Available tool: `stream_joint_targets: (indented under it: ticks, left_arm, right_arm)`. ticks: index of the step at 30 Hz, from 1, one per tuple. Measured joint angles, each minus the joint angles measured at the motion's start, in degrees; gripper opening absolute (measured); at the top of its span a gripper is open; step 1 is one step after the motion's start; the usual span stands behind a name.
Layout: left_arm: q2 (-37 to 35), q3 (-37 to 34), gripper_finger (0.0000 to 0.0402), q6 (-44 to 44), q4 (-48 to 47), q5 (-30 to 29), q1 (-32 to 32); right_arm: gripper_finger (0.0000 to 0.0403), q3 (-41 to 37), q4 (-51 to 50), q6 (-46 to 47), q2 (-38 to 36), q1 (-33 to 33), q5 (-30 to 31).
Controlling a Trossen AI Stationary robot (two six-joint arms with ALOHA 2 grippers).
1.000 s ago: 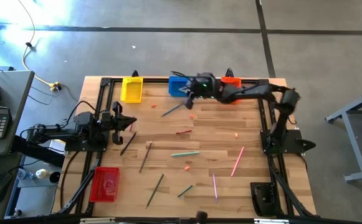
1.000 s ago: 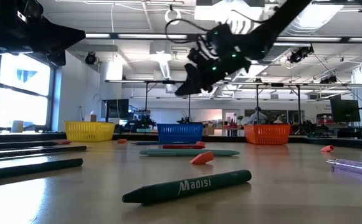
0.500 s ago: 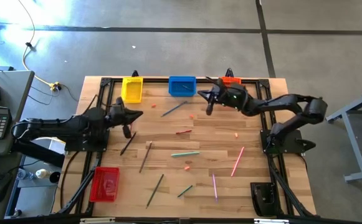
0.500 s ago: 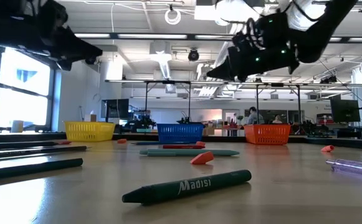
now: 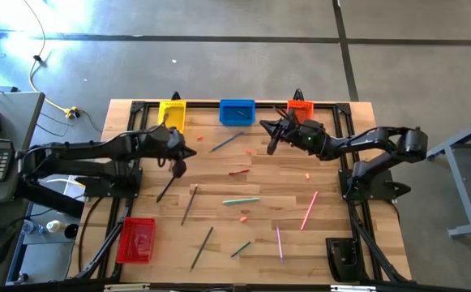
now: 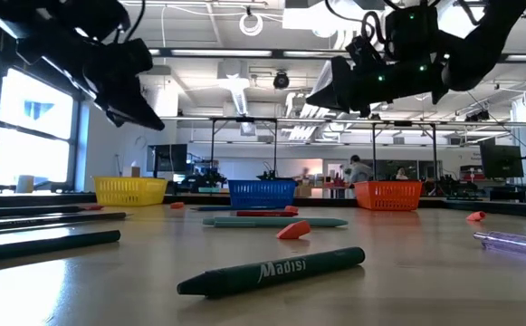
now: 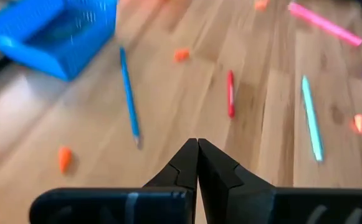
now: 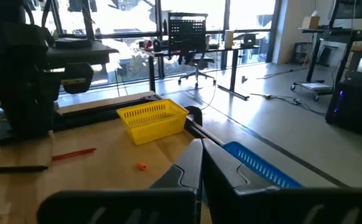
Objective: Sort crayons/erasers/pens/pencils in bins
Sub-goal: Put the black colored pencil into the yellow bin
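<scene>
The bench is a wooden slatted top with a black frame along its edges. Along the far edge stand the yellow bin, the blue bin and the orange bin. The red bin sits at the near left corner. Pens, pencils, crayons and erasers lie scattered flat across the middle and near half, well apart.

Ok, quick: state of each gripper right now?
Left gripper: closed, holding nothing.
Right gripper: closed, holding nothing.
</scene>
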Motion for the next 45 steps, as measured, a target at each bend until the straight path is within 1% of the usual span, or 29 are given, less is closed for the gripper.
stream_joint_targets:
  ticks: [4,8,13,17,20,23,26,29,32,35,39,45]
  left_arm:
    - [4.2,3.8,0.0,-7.3,-6.7,-4.4,-4.7]
    - [8.2,7.9,0.0,-17.9,-14.2,-9.8,-11.5]
    - [14.2,12.3,0.0,-34.8,-21.2,-11.4,-20.7]
    - [19.8,14.2,0.0003,-46.1,-22.5,-11.1,-26.7]
    - [23.8,15.2,0.0013,-53.3,-22.9,-11.7,-29.3]
    - [26.9,15.9,0.0034,-58.2,-22.8,-12.4,-30.2]
    - [30.1,16.3,0.0064,-61.0,-22.7,-10.1,-30.2]
    - [33.2,16.3,0.0096,-61.6,-21.2,-8.4,-30.2]
    - [35.6,16.3,0.0124,-61.6,-21.1,-8.4,-30.5]
    - [37.5,16.3,0.014,-62.6,-21.5,-9.4,-30.6]
    - [38.9,16.6,0.0137,-63.0,-21.9,-9.8,-30.9]
    - [39.4,16.5,0.01,-61.0,-22.5,-10.5,-32.6]
  right_arm:
    - [0.0,0.0,0.3,-0.1,0.0,0.4,-0.5]
    - [0.0,0.0,0.0,-1.0,0.0,0.4,-0.5]
    - [0.0,0.0,-2.0,-2.0,0.1,0.4,-0.6]
    - [0.0,-1.0,-2.4,-2.5,0.1,0.4,-0.7]
    - [0.0,-2.0,-1.2,-2.9,0.1,0.4,-0.7]
    - [0.0,-2.6,0.2,-3.0,0.1,0.4,-0.7]
    - [0.0,-2.6,0.7,-3.0,0.1,0.4,-0.7]
    - [0.0,-2.6,0.7,-2.8,0.1,0.4,-0.9]
    - [0.0,-2.6,-0.6,-2.5,0.1,1.0,-1.1]
    - [0.0,-2.7,-1.4,-3.0,0.1,2.3,-1.2]
    - [0.0,-2.7,-1.2,-3.8,0.1,3.9,-1.3]
    - [0.0,-2.7,-0.8,-5.0,0.1,5.3,-0.6]
